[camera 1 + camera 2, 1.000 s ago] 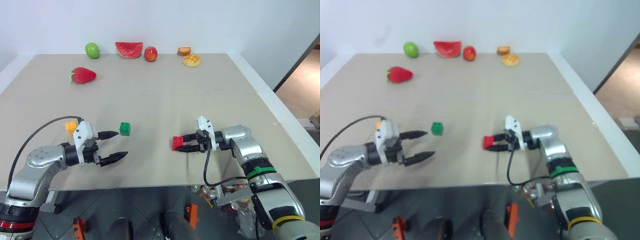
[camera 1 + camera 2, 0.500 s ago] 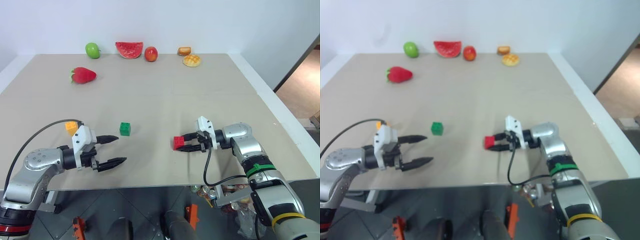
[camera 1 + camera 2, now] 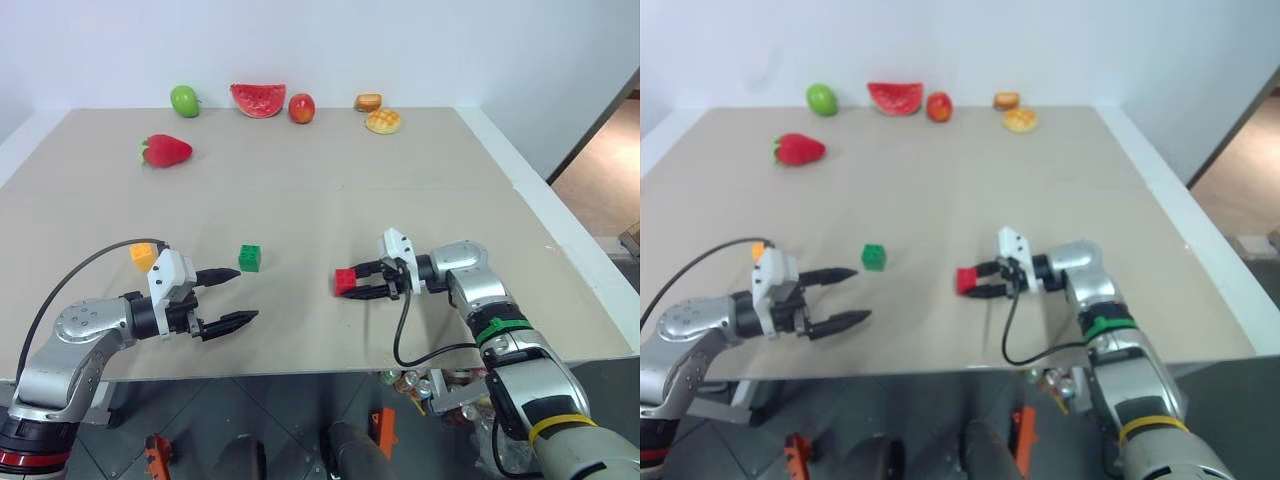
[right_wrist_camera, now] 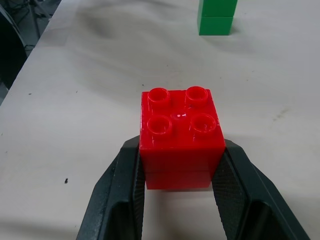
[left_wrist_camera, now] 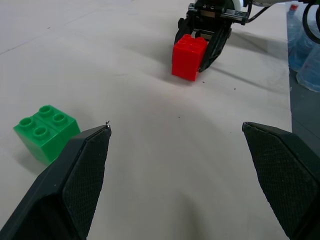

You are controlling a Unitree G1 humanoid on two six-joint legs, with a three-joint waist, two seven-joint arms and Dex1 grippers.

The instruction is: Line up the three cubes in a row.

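The red cube [image 3: 345,281] is a studded block clamped between the two black fingers of my right gripper [image 3: 352,284], low over the table right of centre. The studs and the grip on both sides of the red cube [image 4: 180,137] are clear in the right wrist view. The green cube [image 3: 250,258] rests on the table to its left, also seen as the green cube [image 5: 46,131] in the left wrist view. The yellow-orange cube [image 3: 143,256] sits further left, partly behind my left arm. My left gripper [image 3: 235,296] hangs open and empty in front of the green cube.
Along the far edge of the table [image 3: 330,190] lie a green apple [image 3: 184,100], a watermelon slice [image 3: 259,99], a red fruit [image 3: 302,107] and two orange pastry toys [image 3: 383,120]. A strawberry [image 3: 165,150] lies at the far left. The table's right edge drops to the floor.
My right gripper has carried the red cube a little to the left, toward the green cube. The left gripper has stayed where it was, open.
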